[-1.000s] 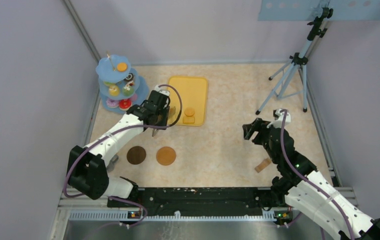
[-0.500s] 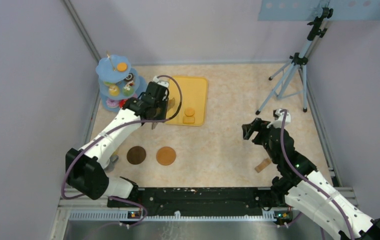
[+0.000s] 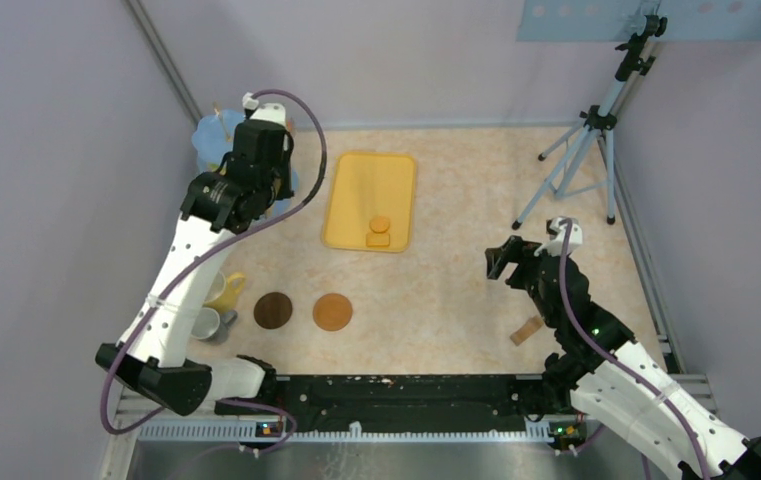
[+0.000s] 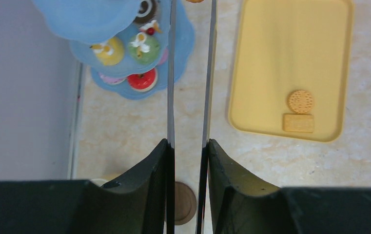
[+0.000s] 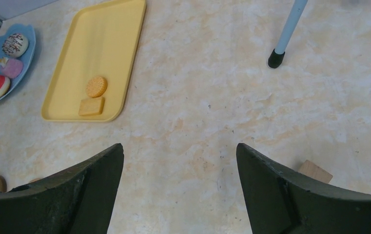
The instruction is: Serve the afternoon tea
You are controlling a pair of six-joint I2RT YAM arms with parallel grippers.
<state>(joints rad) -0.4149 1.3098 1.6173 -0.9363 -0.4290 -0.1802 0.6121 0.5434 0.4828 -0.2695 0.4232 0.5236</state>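
Note:
My left gripper (image 4: 188,144) is shut on the long metal tongs (image 4: 171,73), whose two blades reach over the blue tiered stand (image 4: 178,44) of toy cakes and doughnuts (image 4: 143,79). From above, that gripper (image 3: 256,150) hangs over the stand (image 3: 208,138). Two orange biscuits (image 3: 379,230) lie on the yellow tray (image 3: 371,180). Two brown coasters (image 3: 273,310) (image 3: 333,311) sit near the front. To their left stand a yellow mug (image 3: 228,289) and a grey-white mug (image 3: 204,322). My right gripper (image 5: 179,146) is open over bare table, nothing between its fingers.
A small wooden block (image 3: 527,330) lies by my right arm, also seen in the right wrist view (image 5: 315,171). A camera tripod (image 3: 586,150) stands at the back right, one foot (image 5: 276,58) ahead of my right gripper. Walls close in the left, back and right.
My left arm has risen and swung back-left from the tray's edge to above the stand, uncovering the two mugs. The right arm has stayed in place.

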